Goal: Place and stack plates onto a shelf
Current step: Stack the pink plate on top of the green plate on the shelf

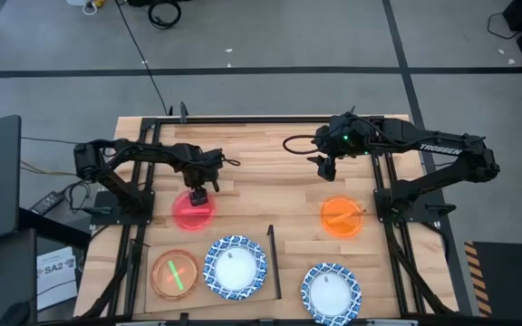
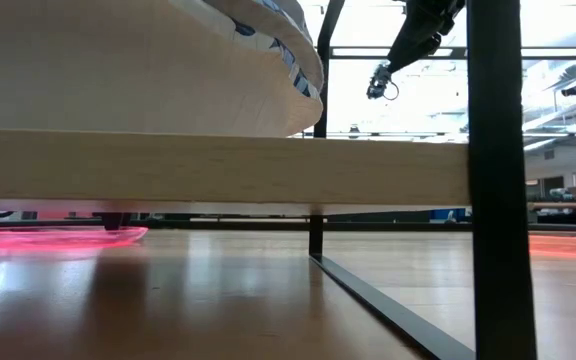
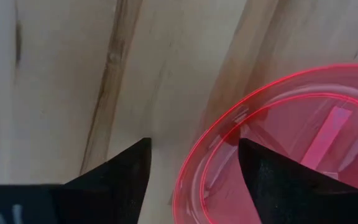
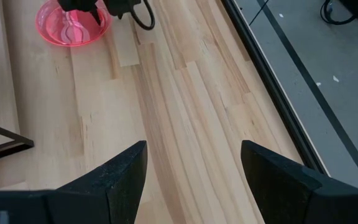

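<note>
High view, right arm (image 1: 442, 149) lettered TROSSEN, left hand (image 1: 198, 196) spread astride red plate (image 1: 193, 210) rim

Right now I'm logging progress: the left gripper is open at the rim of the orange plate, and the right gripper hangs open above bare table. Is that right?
Not quite. The left gripper is open at the rim of the red plate, as the left wrist view shows. The orange plate lies apart, untouched, on the right. The right gripper does hang open above bare table.

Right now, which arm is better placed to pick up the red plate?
Left. Its hand is down at the red plate, open fingers straddling the rim in the left wrist view. The right hand hangs high over bare table, nearer the orange plate.
</note>
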